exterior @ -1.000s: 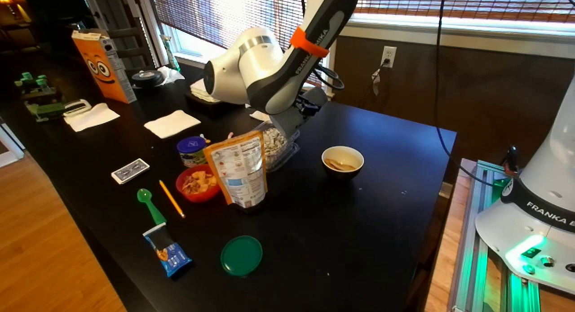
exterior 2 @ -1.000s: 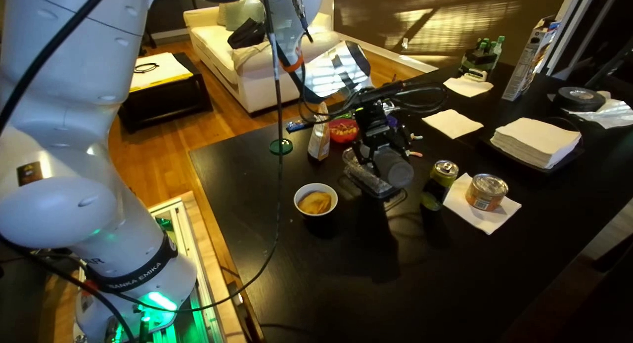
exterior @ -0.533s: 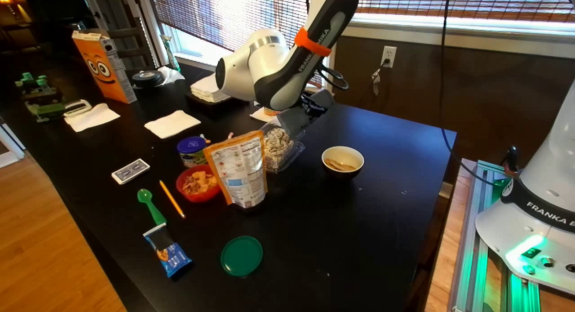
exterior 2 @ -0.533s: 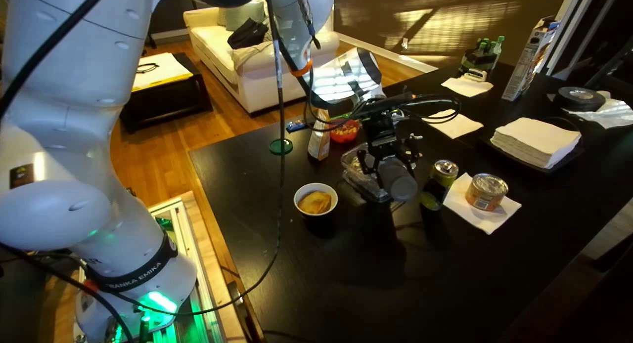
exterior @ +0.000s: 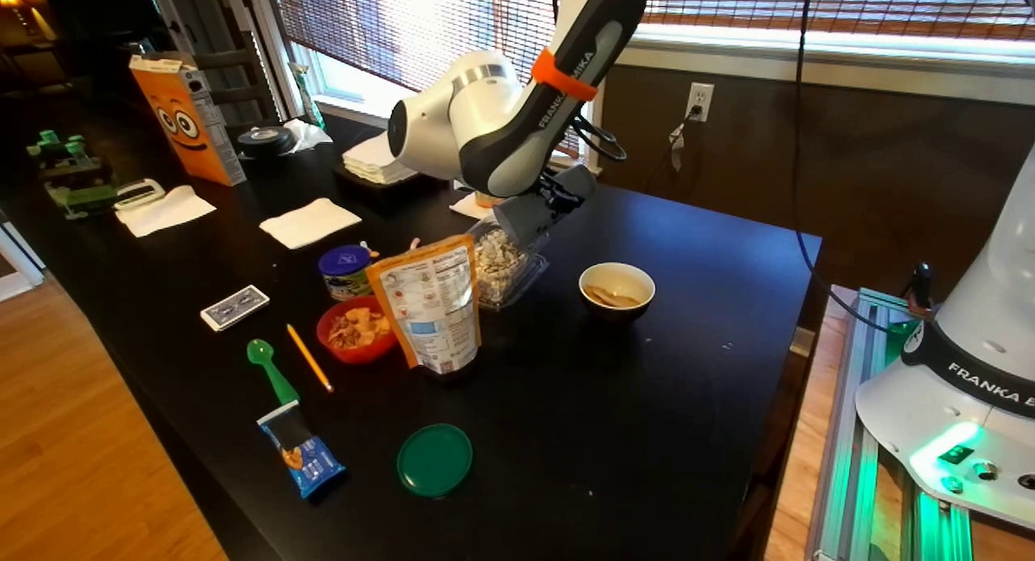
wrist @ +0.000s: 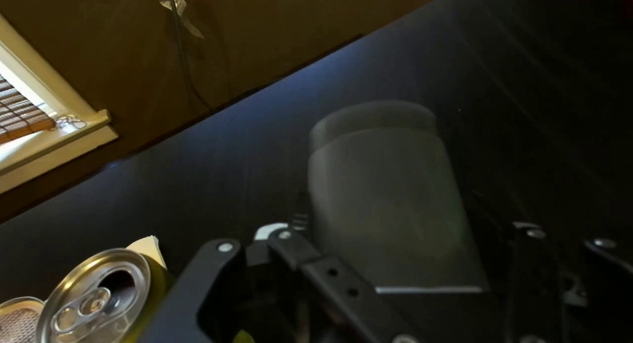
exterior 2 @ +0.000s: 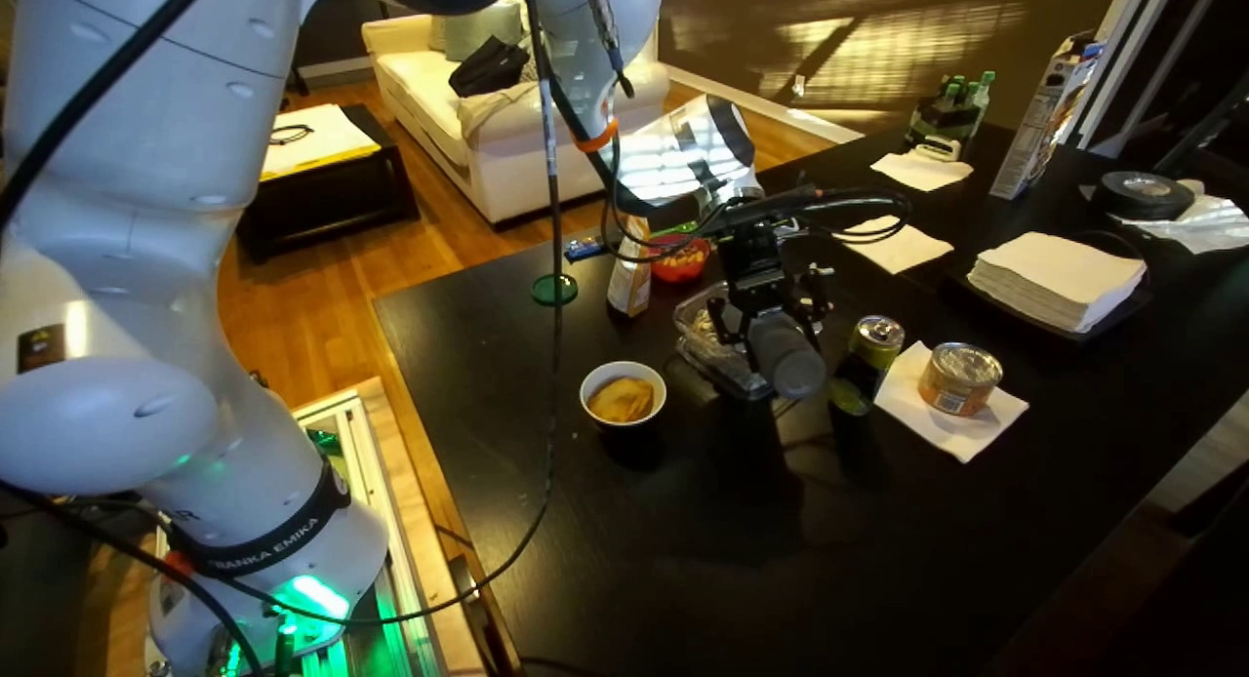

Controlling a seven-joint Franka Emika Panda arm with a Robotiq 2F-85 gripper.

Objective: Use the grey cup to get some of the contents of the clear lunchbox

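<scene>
Fingers (wrist: 342, 282) grip the tapered grey plastic cup (exterior 2: 786, 353), tilted close by the clear plastic lunchbox (exterior 2: 712, 357), well inside the robot-side edge of the bench (exterior: 566, 448). Grasp done; any scoop unproven, cup's inside hidden.

grey cup (wrist: 385, 199) blurred in wrist view, lunchbox (exterior: 529, 276) partly hidden by pouch (exterior: 435, 306) in an exterior view

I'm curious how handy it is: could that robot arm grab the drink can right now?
Probably not: its gripper is shut around the grey cup, so there seems no free grip, though the drink can stands close by.
</scene>
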